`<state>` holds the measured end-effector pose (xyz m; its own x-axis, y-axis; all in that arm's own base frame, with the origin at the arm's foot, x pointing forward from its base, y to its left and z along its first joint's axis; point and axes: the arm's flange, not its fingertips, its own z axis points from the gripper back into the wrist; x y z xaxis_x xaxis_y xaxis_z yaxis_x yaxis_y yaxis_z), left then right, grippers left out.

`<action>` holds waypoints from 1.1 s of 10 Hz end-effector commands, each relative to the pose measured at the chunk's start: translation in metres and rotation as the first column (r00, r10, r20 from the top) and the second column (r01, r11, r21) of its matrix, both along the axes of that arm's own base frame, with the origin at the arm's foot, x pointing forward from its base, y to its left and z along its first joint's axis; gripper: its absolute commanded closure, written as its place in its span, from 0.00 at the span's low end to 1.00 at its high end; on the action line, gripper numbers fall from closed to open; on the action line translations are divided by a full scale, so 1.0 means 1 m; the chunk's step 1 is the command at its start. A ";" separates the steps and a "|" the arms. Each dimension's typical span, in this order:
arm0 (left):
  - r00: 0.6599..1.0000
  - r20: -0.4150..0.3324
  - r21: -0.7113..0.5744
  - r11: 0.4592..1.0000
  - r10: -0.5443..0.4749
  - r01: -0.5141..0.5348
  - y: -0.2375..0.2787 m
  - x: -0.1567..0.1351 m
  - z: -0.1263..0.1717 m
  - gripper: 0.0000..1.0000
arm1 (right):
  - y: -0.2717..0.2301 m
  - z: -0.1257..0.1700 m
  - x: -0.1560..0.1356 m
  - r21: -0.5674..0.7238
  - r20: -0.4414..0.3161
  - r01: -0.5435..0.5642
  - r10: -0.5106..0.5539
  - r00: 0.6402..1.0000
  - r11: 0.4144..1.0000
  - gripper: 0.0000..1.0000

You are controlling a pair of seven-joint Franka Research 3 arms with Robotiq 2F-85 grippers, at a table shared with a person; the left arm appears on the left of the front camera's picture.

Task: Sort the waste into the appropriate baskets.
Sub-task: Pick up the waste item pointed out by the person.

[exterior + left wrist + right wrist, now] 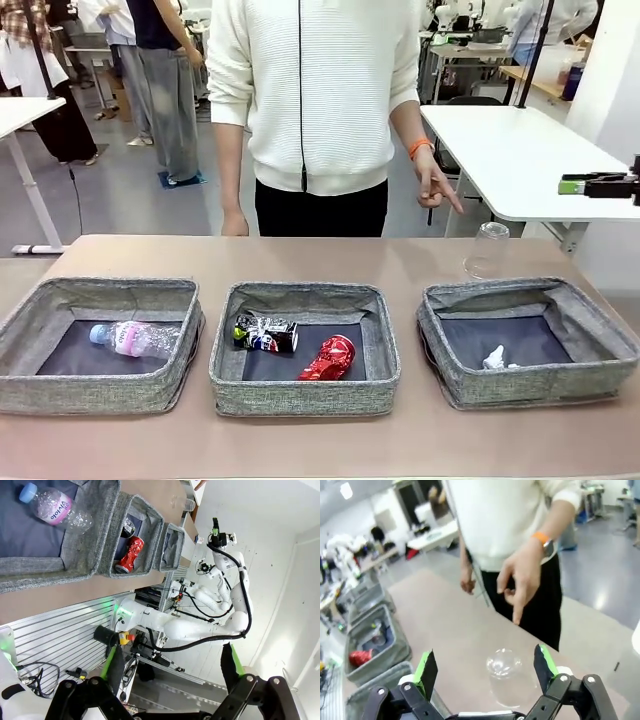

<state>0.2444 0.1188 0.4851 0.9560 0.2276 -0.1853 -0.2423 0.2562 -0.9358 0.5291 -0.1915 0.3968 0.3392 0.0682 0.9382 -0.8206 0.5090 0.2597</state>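
Seen along the right gripper [485, 667], its two green-padded fingers stand wide apart with nothing between them, and the clear plastic cup [506, 677] sits upside down on the table [445, 625] just ahead of the gap, slightly toward the finger on the picture's right. Just beyond the cup, the person's hand [522, 580] hangs over it with one finger pointing down at it, which reads as a cue that this is the piece to take. In my judgement the step in hand is the approach to the cup, the last loose piece still outside the baskets. Off to the left side of this claw and farther away lie the baskets: the nearest basket [530, 340] holds the crumpled white paper wad [494, 357], the middle basket [305, 345] holds the dented red can [328, 358] and the crushed dark printed can [265, 333], and the farthest basket [100, 340] holds the clear plastic bottle [135, 338]. The next move calls for centring the fingers on either side of the cup, coming down, closing gently since thin plastic may buckle or slip, and carrying it across to the bottle's basket. The left gripper [170, 672] hangs back off the table edge with its fingers spread and empty
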 end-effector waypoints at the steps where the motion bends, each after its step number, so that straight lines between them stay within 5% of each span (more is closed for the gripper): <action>1: 1.000 0.017 -0.010 1.000 0.002 -0.002 0.000 0.000 0.003 0.00 | -0.007 -0.019 0.030 -0.033 0.043 -0.071 0.073 0.996 0.997 0.00; 4: 1.000 0.017 -0.010 1.000 0.002 -0.002 0.000 0.000 0.003 0.00 | -0.001 -0.055 0.059 -0.223 0.175 -0.174 0.216 0.961 0.959 0.00; 6: 1.000 0.017 -0.010 1.000 0.002 -0.002 0.000 0.000 0.003 0.00 | 0.014 -0.072 0.065 -0.323 0.152 -0.208 0.268 0.951 0.923 0.00; 11: 1.000 0.017 -0.010 1.000 0.002 -0.002 0.000 0.000 0.003 0.00 | 0.045 -0.116 0.076 -0.329 0.085 -0.282 0.326 0.942 0.901 0.00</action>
